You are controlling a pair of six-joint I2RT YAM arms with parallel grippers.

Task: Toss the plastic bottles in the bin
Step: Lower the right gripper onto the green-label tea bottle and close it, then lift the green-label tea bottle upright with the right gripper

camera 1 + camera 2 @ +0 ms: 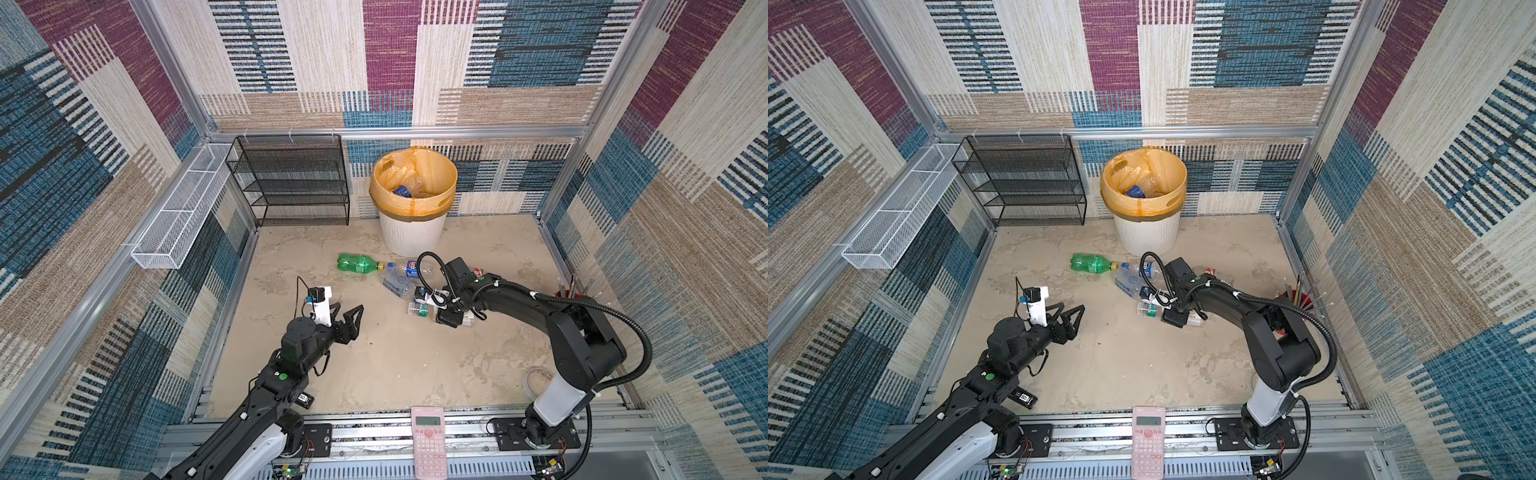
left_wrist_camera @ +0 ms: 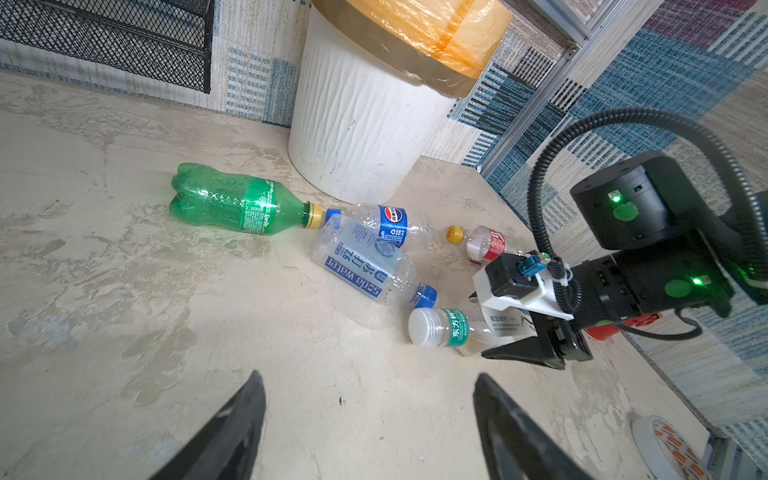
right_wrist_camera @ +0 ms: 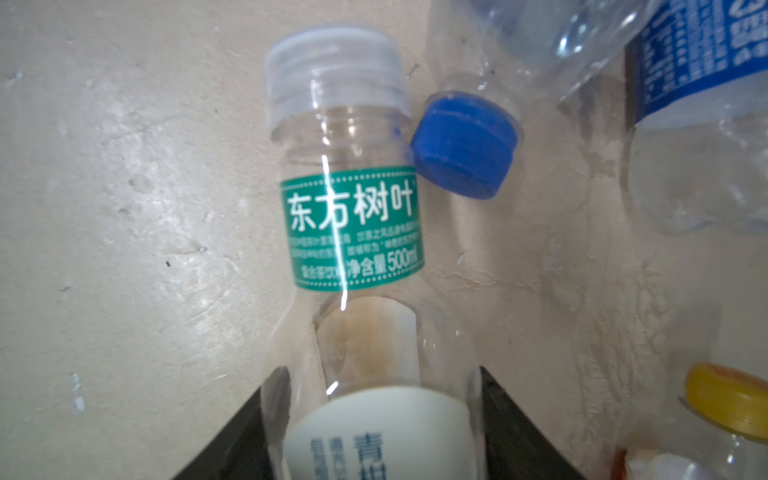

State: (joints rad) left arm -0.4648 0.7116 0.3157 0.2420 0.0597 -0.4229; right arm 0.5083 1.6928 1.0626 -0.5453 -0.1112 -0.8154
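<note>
The white ribbed bin [image 1: 413, 232] with its orange bag stands at the back; bottles [image 1: 409, 187] lie inside. In front of it on the floor lie a green bottle [image 1: 357, 262], a crushed clear "soda water" bottle [image 2: 365, 266], a clear bottle with a blue label [image 2: 392, 222] and a red-labelled, yellow-capped one [image 2: 482, 243]. My right gripper [image 3: 376, 382] is low at the pile, both fingers pressed on the sides of a clear bottle with a green neck label and white cap [image 3: 353, 224]. My left gripper [image 1: 348, 309] hovers open and empty, left of the pile.
A black mesh rack [image 1: 291, 178] stands at the back left and a white wire basket [image 1: 178, 216] hangs on the left wall. A red cup of pencils [image 1: 571, 293] sits at the right wall. A tape roll [image 2: 665, 449] and a pink calculator [image 1: 430, 442] lie near the front.
</note>
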